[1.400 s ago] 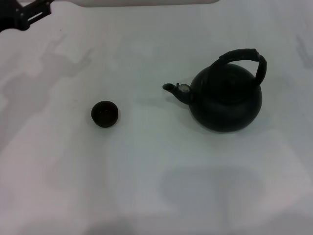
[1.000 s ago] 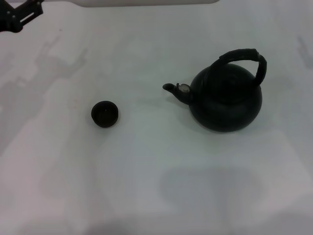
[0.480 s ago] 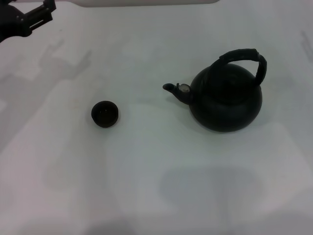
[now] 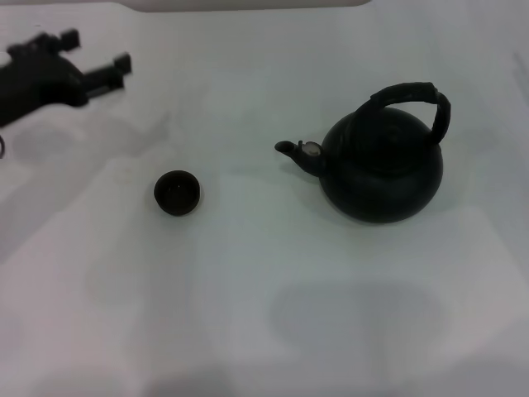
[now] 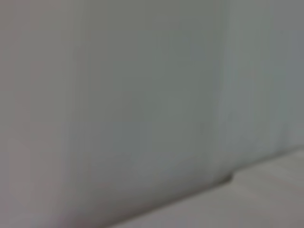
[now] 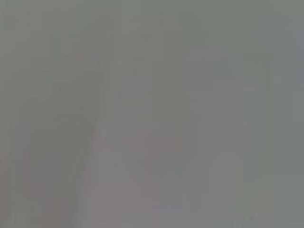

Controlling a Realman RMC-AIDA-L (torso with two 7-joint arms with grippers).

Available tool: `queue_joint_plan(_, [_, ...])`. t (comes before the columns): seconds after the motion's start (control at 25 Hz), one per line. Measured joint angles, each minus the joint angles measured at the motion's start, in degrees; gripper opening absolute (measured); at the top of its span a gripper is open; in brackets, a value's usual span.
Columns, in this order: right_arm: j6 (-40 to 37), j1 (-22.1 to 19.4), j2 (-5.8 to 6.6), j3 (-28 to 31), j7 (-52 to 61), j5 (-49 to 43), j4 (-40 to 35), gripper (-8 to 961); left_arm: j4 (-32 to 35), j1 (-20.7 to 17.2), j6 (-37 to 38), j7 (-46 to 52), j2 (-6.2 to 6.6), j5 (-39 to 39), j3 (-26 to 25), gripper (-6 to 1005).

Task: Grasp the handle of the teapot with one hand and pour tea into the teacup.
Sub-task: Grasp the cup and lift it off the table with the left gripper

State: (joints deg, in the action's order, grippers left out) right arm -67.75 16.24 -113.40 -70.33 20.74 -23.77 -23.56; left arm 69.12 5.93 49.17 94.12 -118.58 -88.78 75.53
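The matte black teapot (image 4: 382, 169) stands upright at the right of the white table, its short spout (image 4: 291, 150) pointing left toward the teacup (image 4: 177, 193). Its ribbed black handle (image 4: 411, 93) arches over the top with nothing touching it. The tiny dark teacup sits at centre-left. My left gripper (image 4: 96, 50) hangs open at the far left, beyond the teacup and far from the teapot, with nothing between its fingers. The right gripper is out of view. The right wrist view holds only blank grey surface; the left also shows a pale edge at the lower right.
The white table (image 4: 264, 314) spreads around both objects. A pale rim or wall (image 4: 248, 4) runs along the far edge. Soft shadows lie on the table at the left and near the front.
My left gripper has come in from the far-left corner, moving rightward and nearer, so more of it shows. Teapot and teacup have not moved.
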Motion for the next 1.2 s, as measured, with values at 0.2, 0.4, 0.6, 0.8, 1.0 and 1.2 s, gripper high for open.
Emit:
queue_joint_plan(0.2, [2.09, 0.19, -0.12, 0.38, -0.24, -0.20, 0.46, 584, -1.53, -0.29, 0.83, -1.58, -0.32, -3.44, 2.87, 878])
queue_joint_plan(0.4, [4.59, 0.67, -0.31, 0.44, -0.56, -0.20, 0.54, 585, -3.49, -0.51, 0.83, -3.93, -0.40, -2.89, 4.36, 879])
queue_joint_plan(0.6, [5.70, 1.09, -0.26, 0.47, -0.60, -0.06, 0.61, 585, -4.01, -0.73, 1.05, -5.37, -0.43, -2.35, 5.90, 883])
queue_joint_plan(0.8, [7.28, 1.43, 0.03, 0.75, -0.69, 0.14, 0.62, 585, -2.88, -2.21, 1.73, -5.20, -0.42, -2.05, 7.74, 883])
queue_joint_plan(1.0, [8.38, 1.64, 0.10, 1.88, -0.71, -0.23, 0.62, 584, -0.71, -5.19, 1.79, -5.05, -0.40, -1.38, 9.32, 884])
queue_joint_plan(1.2, [10.73, 2.37, 0.25, 1.88, -0.71, -0.21, 0.62, 584, 5.25, -10.90, 1.91, -3.98, -0.25, -1.77, 11.01, 884])
